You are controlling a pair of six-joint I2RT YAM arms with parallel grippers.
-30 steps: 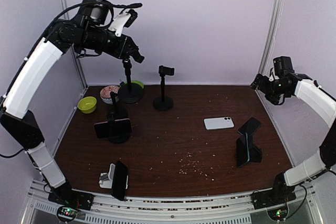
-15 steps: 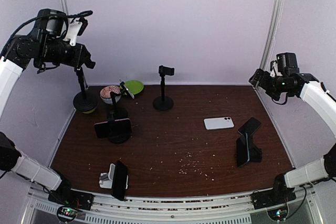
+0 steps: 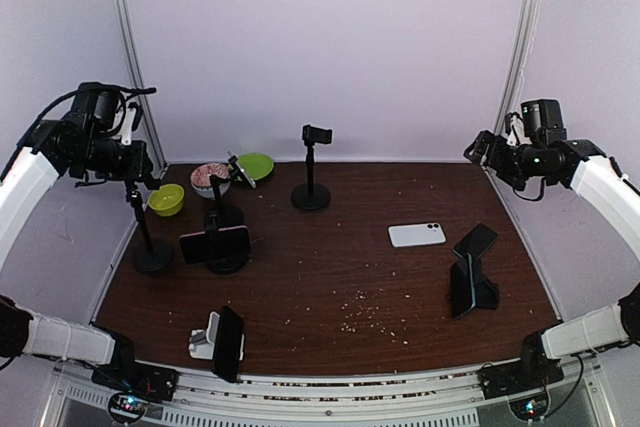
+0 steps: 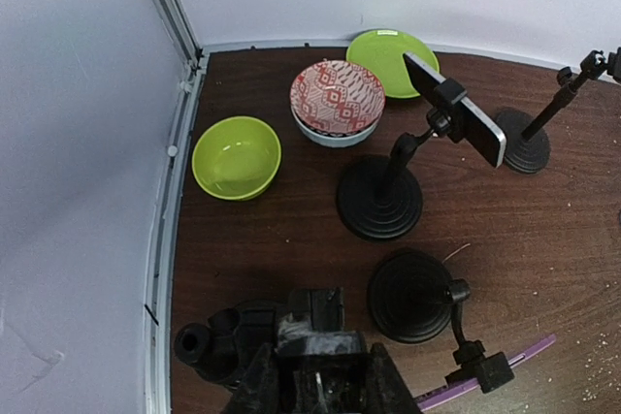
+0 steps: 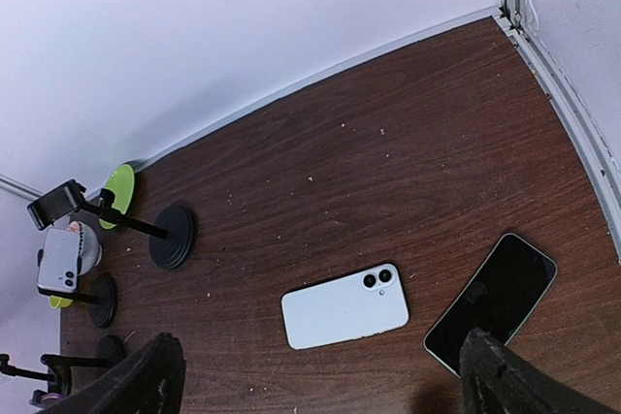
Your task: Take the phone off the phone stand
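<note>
My left gripper [image 3: 128, 179] is shut on the top clamp of an empty black phone stand [image 3: 150, 255], whose round base is down by the table's left edge. In the left wrist view that clamp [image 4: 323, 325] sits between my fingers [image 4: 254, 387], with the base [image 4: 215, 348] below it. A purple phone [image 3: 215, 244] sits in a low stand just to the right. Another phone [image 3: 238, 169] is tilted on a stand behind it. A white phone [image 3: 417, 235] lies flat on the table. My right gripper [image 3: 482, 153] hangs open, high at the right, holding nothing.
A green bowl [image 4: 236, 157], a red patterned bowl [image 4: 337, 102] and a green plate [image 4: 388, 50] sit at the back left. An empty stand [image 3: 312, 192] is at the back middle. A black phone [image 3: 474, 241] rests on a right-hand stand, and another phone [image 3: 228, 343] stands at the front.
My left arm has carried the empty stand from the back left out to the left and down to the table's left edge. The right gripper has barely shifted.
</note>
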